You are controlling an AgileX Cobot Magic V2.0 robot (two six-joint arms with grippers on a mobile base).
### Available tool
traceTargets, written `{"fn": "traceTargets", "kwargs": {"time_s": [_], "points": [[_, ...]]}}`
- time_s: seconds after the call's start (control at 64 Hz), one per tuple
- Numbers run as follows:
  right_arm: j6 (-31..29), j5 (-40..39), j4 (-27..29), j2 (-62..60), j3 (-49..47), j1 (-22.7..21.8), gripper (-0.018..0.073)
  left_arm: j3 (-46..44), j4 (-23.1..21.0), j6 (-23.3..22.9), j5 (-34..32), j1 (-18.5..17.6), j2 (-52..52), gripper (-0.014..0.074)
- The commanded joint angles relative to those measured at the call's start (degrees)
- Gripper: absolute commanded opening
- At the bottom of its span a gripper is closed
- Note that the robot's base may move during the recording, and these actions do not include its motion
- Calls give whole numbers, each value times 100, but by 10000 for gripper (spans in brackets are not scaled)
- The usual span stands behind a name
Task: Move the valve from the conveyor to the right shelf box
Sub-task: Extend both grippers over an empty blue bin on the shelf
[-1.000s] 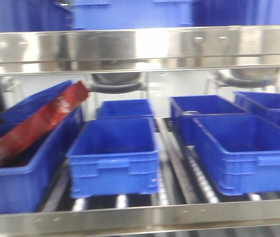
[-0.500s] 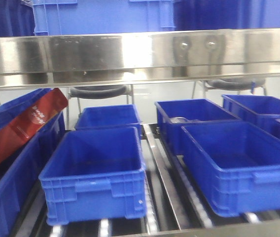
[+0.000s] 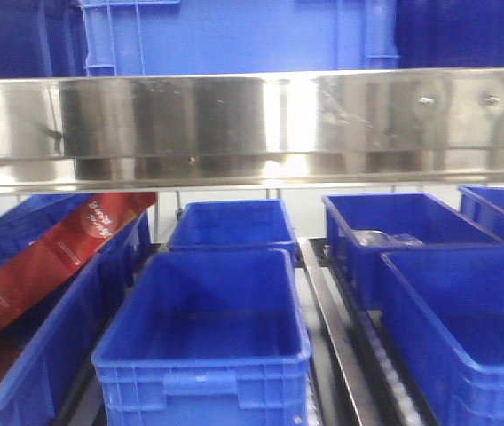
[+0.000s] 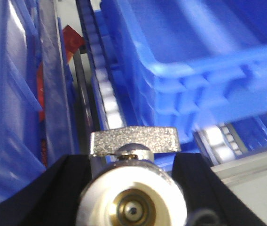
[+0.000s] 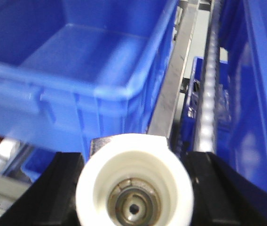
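Each wrist view shows a valve held end-on. My left gripper (image 4: pixel 131 181) is shut on a valve (image 4: pixel 132 202) with a white end and a flat silver handle (image 4: pixel 132 139) on top; black fingers (image 4: pixel 60 193) flank it. My right gripper (image 5: pixel 136 188) is shut on a second valve (image 5: pixel 133 165) with a white cup-shaped end. Both hang just in front of blue shelf boxes. In the front view the right shelf box (image 3: pixel 465 328) sits open at the front right. Neither gripper shows in the front view. The conveyor is in view.
A steel shelf beam (image 3: pixel 252 120) crosses above the boxes. A middle box (image 3: pixel 203 355) and a rear right box (image 3: pixel 403 231) holding something pale stand on roller tracks (image 5: pixel 208 94). The left box (image 3: pixel 21 355) holds a red packet (image 3: pixel 48 257).
The front view has drawn nearer to the shelf: the lower steel rail has dropped out of frame, the upper beam sits lower, and the boxes look larger.
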Motion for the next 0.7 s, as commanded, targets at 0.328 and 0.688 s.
{"fn": "traceTargets", "kwargs": {"time_s": [0.328,0.688], "points": [[-37,-392,1,-97,-109,-1,-154,-67,-17,-39,-238,-26,-62,-111],[-37,-392,1,-97,-109,-1,-154,-67,-17,-39,-238,-26,-62,-111]]}}
